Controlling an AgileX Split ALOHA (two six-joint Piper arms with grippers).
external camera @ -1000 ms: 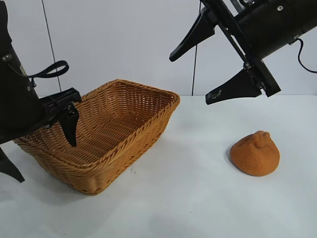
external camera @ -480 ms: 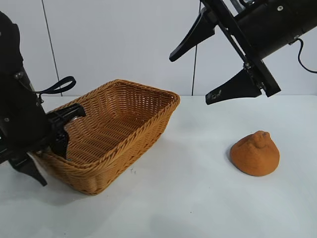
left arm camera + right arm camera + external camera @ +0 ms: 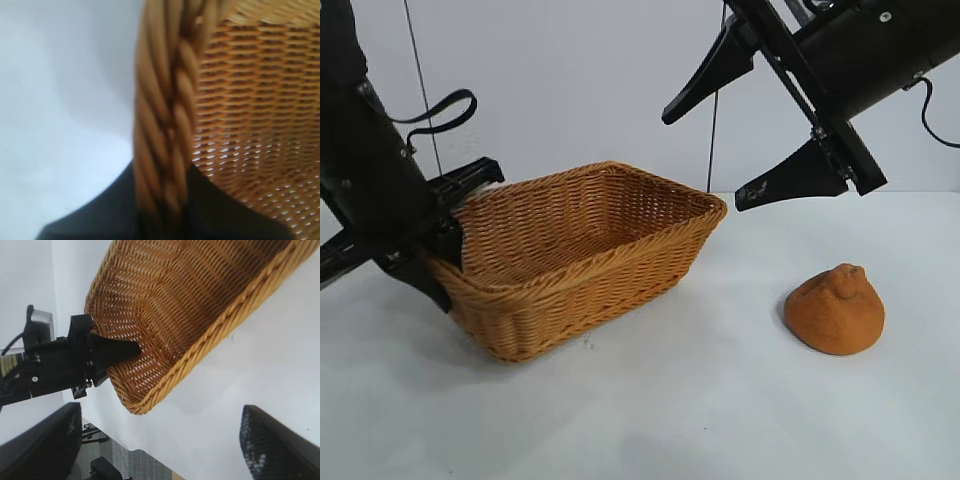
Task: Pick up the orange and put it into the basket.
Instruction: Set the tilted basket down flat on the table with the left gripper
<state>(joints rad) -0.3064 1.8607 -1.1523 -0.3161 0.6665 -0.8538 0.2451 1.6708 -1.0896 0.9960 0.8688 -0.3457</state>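
The rusty-orange, knobby orange lies on the white table at the right, with nothing touching it. My left gripper is shut on the braided rim of the wicker basket at its left end. In the left wrist view the rim runs between the dark fingers. My right gripper hangs open high above the table, between basket and orange, holding nothing. The right wrist view shows the basket and the left gripper at its end.
A white table carries everything, with a pale wall behind it. The table's edge and the floor below show in the right wrist view. Open tabletop lies between the basket and the orange.
My left gripper has closed on the basket's rim; the basket has slid toward the right. The right arm and the orange have not moved.
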